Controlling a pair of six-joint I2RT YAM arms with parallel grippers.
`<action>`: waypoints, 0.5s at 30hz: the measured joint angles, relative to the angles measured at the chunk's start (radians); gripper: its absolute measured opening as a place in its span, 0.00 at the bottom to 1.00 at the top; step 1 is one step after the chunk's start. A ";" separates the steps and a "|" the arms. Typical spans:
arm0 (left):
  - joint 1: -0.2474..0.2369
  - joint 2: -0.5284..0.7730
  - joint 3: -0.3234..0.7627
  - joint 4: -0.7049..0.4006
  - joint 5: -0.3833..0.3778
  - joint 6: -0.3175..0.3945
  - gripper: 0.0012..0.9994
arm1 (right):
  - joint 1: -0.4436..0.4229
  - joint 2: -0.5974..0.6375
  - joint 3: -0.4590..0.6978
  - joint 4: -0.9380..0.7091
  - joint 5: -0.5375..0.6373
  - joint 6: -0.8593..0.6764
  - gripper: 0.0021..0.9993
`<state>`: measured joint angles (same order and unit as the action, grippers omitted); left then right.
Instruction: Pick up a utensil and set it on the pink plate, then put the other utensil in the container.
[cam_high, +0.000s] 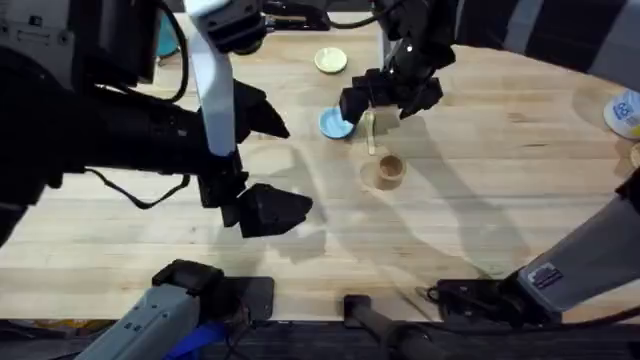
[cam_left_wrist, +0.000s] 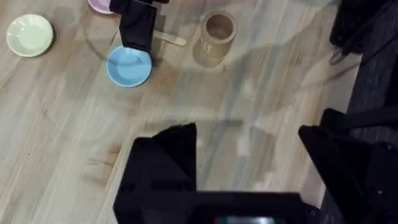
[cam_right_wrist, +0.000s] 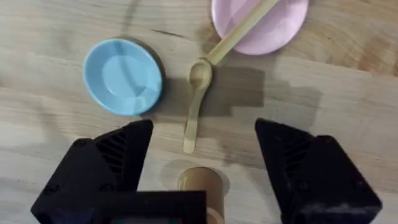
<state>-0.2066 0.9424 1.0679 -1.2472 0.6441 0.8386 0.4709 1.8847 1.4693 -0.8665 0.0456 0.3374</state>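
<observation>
The left gripper is being held up over the bare wood of the table, well apart from the dishes. Its black fingers are being kept wide apart, and nothing is being held between them.

Farther along, a pale yellow plate is being seen at the far side of the table. A blue plate is lying just beside the spoon, which is resting flat on the table. The fork is lying tilted, with one end on the pink plate and its other end touching the spoon's bowl. The container is standing upright near the spoon's handle.

The right gripper is being held above the spoon, spread open and gripping nothing.

At the far right edge, a white and blue packet is lying. Its writing cannot be read.
</observation>
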 joint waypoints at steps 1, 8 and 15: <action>0.000 0.000 0.000 0.000 0.000 0.000 1.00 | 0.000 0.002 0.000 0.001 0.000 0.000 1.00; 0.000 0.000 0.000 0.000 0.000 0.000 1.00 | 0.000 0.037 0.002 0.002 0.000 0.003 1.00; 0.000 0.000 0.000 0.000 0.000 0.000 1.00 | 0.000 0.066 0.002 0.009 0.000 0.003 1.00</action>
<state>-0.2066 0.9424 1.0679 -1.2472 0.6441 0.8386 0.4709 1.9511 1.4708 -0.8577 0.0452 0.3409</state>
